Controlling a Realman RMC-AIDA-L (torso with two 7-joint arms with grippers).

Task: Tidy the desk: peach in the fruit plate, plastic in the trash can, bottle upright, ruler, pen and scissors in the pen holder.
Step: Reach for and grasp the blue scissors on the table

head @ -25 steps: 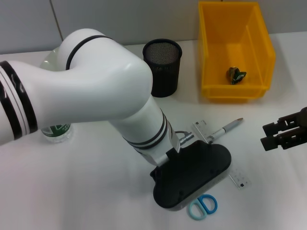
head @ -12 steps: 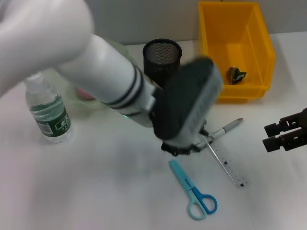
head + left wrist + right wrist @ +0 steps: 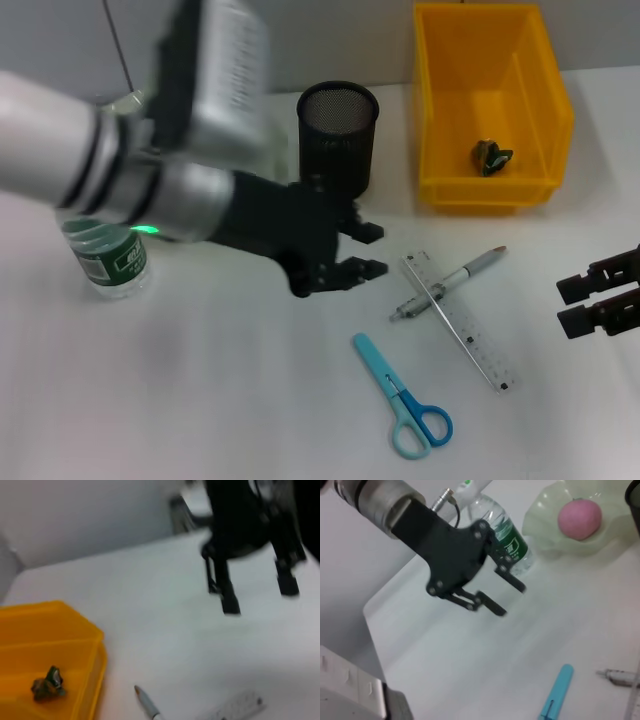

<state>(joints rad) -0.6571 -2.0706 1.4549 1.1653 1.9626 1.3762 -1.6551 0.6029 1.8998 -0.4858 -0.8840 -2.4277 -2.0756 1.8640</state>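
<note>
Left pincer (image 3: 345, 250) open and empty above counter (image 3: 200, 400) beside mesh pen holder (image 3: 339, 140), ruler (image 3: 458, 320), pen (image 3: 450, 282) and scissors (image 3: 403, 395) lying loose nearby, evidently awaiting pickup; right pincer (image 3: 598, 303) idle at edge, empty.

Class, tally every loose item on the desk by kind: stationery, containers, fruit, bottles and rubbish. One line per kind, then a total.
Stationery: 3 (ruler, pen, scissors)
Containers: 3 (pen holder, yellow bin, fruit plate)
Fruit: 1 (peach)
Bottles: 1 (bottle)
Rubbish: 1 (plastic in the bin)
Total: 9
</note>
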